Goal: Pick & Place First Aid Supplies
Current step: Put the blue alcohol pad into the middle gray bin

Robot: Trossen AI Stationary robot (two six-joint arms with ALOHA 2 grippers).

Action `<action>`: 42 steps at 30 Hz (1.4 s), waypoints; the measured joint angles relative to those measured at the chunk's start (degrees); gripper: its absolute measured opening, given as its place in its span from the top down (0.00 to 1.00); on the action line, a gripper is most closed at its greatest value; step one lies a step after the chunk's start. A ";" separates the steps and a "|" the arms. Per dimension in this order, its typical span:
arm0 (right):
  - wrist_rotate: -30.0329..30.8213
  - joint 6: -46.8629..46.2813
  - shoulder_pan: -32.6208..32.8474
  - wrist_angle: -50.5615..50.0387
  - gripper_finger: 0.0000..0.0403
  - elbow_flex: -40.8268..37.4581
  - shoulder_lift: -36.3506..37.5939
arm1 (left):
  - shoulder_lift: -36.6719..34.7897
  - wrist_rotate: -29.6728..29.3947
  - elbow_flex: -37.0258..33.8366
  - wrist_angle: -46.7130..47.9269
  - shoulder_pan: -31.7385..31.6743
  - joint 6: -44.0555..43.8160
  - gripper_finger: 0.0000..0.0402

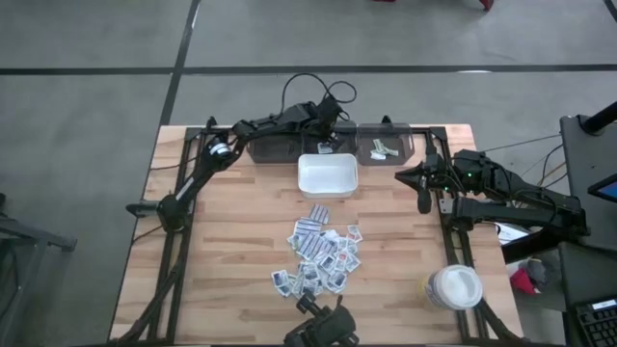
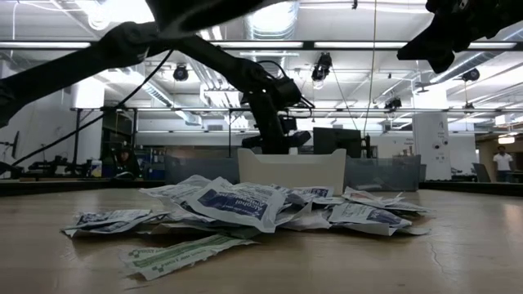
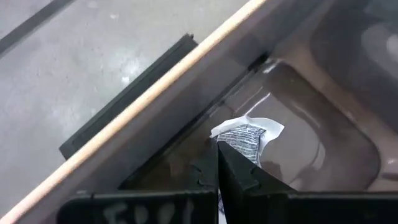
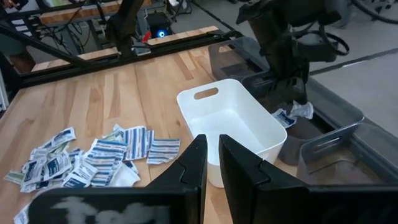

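Packet point(image 3: 244, 138) pinched by left gripper point(image 3: 217, 163), wrist-view only.

Packet pile point(image 1: 321, 255) mid-table, tray point(image 1: 328, 176) behind it, jar point(image 1: 455, 287) at right.

text: "Alcohol" | packets point(image 2: 237, 204): blue print, legible on the front one

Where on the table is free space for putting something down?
Bare wood lies left of the packet pile, toward the left table edge, and between the pile and the jar. It is crowded around the white tray and dark bins.
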State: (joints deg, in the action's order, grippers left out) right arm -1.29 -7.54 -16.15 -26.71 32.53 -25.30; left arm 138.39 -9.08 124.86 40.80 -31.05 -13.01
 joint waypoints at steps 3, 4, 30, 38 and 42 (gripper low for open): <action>-0.01 -0.01 0.01 0.00 0.91 0.00 0.00 | 0.20 0.01 -1.49 -0.69 -0.01 -0.09 1.00; -0.01 -0.01 0.00 0.01 0.90 0.00 0.00 | 0.32 0.02 -1.80 -0.73 -0.01 -0.08 1.00; -0.05 -1.50 -0.03 0.00 0.90 0.00 -0.02 | -15.07 9.60 -0.38 16.43 2.82 0.97 0.68; -0.05 -1.48 0.01 -0.03 0.90 0.00 -0.04 | -25.75 10.01 -4.59 35.74 13.03 -4.62 0.68; -0.05 -1.48 0.00 0.00 0.90 0.00 -0.02 | -31.08 8.93 -10.99 36.66 19.90 -8.58 0.68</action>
State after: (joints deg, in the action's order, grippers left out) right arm -1.34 -9.02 -16.15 -26.70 32.53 -25.32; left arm 107.31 -0.15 113.88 77.46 -11.15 -21.59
